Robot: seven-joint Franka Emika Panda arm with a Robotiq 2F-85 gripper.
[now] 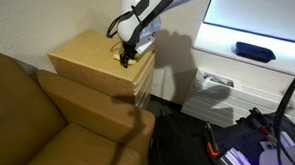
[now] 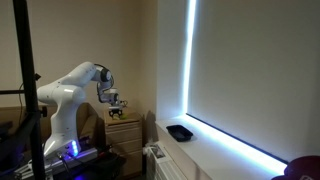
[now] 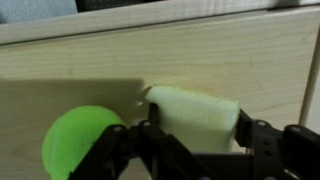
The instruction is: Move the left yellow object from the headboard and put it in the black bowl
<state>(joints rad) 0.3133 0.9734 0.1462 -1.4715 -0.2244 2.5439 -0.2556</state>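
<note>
The right yellow object, a pale-yellow flat pad, lies between my gripper's fingers (image 3: 196, 128) in the wrist view, and both fingers touch its sides. The round yellow-green ball (image 3: 80, 142) sits just beside it on the tan wooden headboard (image 3: 200, 45). In both exterior views my gripper (image 1: 129, 58) (image 2: 117, 101) is low over the top of the headboard (image 1: 88, 58) (image 2: 125, 128), near one edge. The black bowl (image 1: 254, 50) (image 2: 180, 132) stands apart on a white lit ledge. I cannot tell whether the pad is lifted off the wood.
A brown leather couch (image 1: 36, 118) stands against the headboard. The white ledge (image 1: 238, 71) runs along a window with a bright strip of light (image 2: 190, 60). Cables and a black frame (image 1: 276, 128) lie on the floor below. The robot base (image 2: 60, 115) stands beside the headboard.
</note>
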